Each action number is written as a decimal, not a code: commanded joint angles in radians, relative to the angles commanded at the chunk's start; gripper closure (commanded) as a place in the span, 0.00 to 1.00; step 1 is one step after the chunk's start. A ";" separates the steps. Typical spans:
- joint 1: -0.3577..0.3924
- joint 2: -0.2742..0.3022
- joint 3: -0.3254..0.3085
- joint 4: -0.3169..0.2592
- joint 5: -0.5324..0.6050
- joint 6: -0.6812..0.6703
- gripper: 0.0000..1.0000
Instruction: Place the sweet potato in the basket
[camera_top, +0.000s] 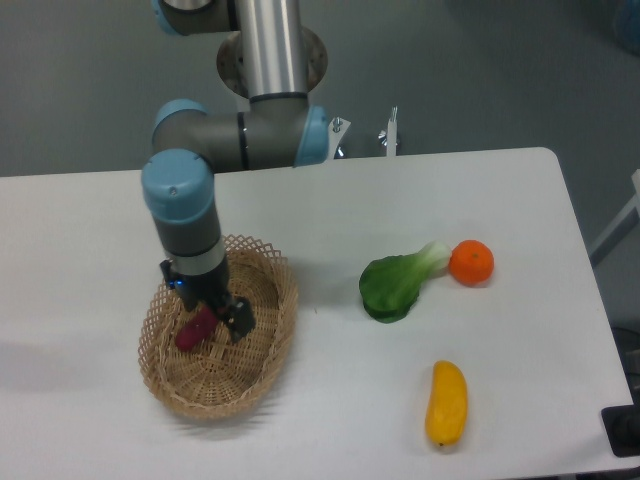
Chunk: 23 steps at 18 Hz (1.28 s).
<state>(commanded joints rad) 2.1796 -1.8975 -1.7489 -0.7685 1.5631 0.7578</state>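
- White table (300, 200), matte, rounded far-right corner; right edge runs diagonally down the frame, front edge cut off at the bottom.
- Room behind is a plain grey-green wall or floor, dim, no detail readable. Pale bar just past the right edge of the table, dark object at the bottom-right corner of the frame, both unclear.
- Small metal bracket (391, 132) stands at the far edge, just beside the arm's base.
- Arm (270, 60) comes down from the far edge, elbow bends left, wrist points straight down over the basket.
- Basket (270, 330) sits near the front-left part of the table, oval, lacy rim, soft shadow around it.
- Sweet potato (195, 328) lies inside the basket, left of centre, tilted, on the weave.
- Gripper (222, 318) is up near the basket's rim, jaws spread apart; potato beside the left finger, looks released, contact can't be told for sure.
- Bok choy (395, 283) right of centre on the table, white stalk end touching or just beside the orange (471, 263).
- Yellow fruit (446, 403) near the front edge, right side, well apart from the greens.
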 joint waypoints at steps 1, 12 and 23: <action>0.015 0.000 0.023 -0.002 0.003 0.003 0.00; 0.330 0.008 0.137 -0.026 0.000 0.276 0.00; 0.606 0.069 0.140 -0.153 -0.041 0.866 0.00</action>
<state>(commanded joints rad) 2.7856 -1.8285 -1.6091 -0.9218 1.5217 1.6242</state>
